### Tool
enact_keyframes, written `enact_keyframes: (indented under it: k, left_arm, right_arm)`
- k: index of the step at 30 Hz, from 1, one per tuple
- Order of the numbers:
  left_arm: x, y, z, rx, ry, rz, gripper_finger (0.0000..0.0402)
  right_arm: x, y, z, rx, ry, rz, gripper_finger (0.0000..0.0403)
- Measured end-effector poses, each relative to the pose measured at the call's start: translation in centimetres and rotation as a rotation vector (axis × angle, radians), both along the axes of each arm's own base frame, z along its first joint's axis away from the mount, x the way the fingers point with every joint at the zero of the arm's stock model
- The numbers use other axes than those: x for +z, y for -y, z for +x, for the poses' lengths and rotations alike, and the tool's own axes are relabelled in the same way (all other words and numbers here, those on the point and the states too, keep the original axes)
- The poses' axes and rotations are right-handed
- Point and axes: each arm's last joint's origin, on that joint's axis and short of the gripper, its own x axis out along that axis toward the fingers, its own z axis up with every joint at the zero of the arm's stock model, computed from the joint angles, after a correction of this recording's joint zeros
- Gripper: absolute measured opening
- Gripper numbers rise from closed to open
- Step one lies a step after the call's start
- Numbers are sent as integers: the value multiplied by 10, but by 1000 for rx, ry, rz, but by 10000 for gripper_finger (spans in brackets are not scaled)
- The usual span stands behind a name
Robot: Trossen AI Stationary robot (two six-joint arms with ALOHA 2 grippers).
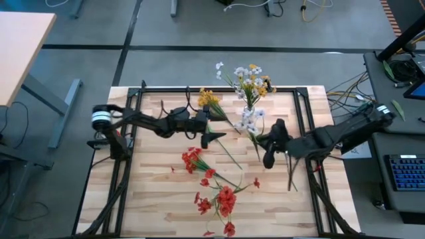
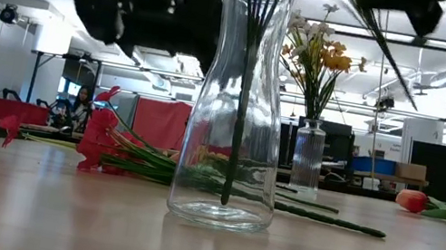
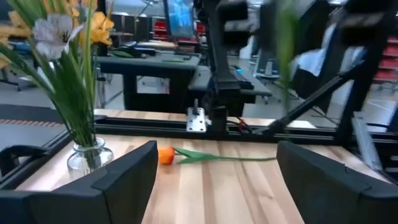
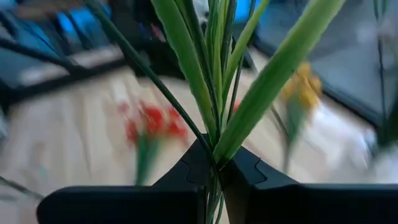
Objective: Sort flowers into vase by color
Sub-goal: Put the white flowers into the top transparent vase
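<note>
My right gripper (image 1: 261, 143) (image 4: 214, 165) hovers above the table's right middle, shut on a spray with pale white blossoms (image 1: 250, 121). My left gripper (image 1: 215, 126) (image 3: 216, 149) is open and holds nothing; it hangs over the table's far middle, beside a yellow spray (image 1: 209, 99). Red sprays (image 1: 199, 162) lie flat on the near middle. A far vase (image 1: 249, 101) (image 2: 307, 158) holds yellow and white flowers. A clear near vase (image 2: 233, 145) holds green stems whose blossoms rise out of the low view. An orange flower (image 3: 165, 155) (image 2: 412, 200) lies near the right edge. My right gripper pinches the spray's bundle of green stem and leaves (image 4: 217, 149) between its two fingers, coming roughly level from the table's right and lying across the stem. The spray is lifted clear; its lower stem (image 2: 385, 43) slants down below the gripper.
A black frame (image 1: 302, 99) runs round the wooden table top. The orange flower's stem (image 1: 291, 176) lies under my right arm. Red blossoms dot the near middle. Bare wood (image 1: 153, 192) shows on the near left.
</note>
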Motion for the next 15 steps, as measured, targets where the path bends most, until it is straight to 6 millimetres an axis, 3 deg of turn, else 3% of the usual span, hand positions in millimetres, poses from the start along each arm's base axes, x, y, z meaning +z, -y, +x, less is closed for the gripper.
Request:
enact_keyframes:
  k: [6, 15]
  left_arm:
    - [-16, -13, 30, 45, 4, 2, 311]
    - [-31, -38, 67, 86, 68, -10, 325]
  right_arm:
    - [-4, 14, -9, 35, 157, -118, 18]
    - [-6, 41, -18, -64, 407, -311, 18]
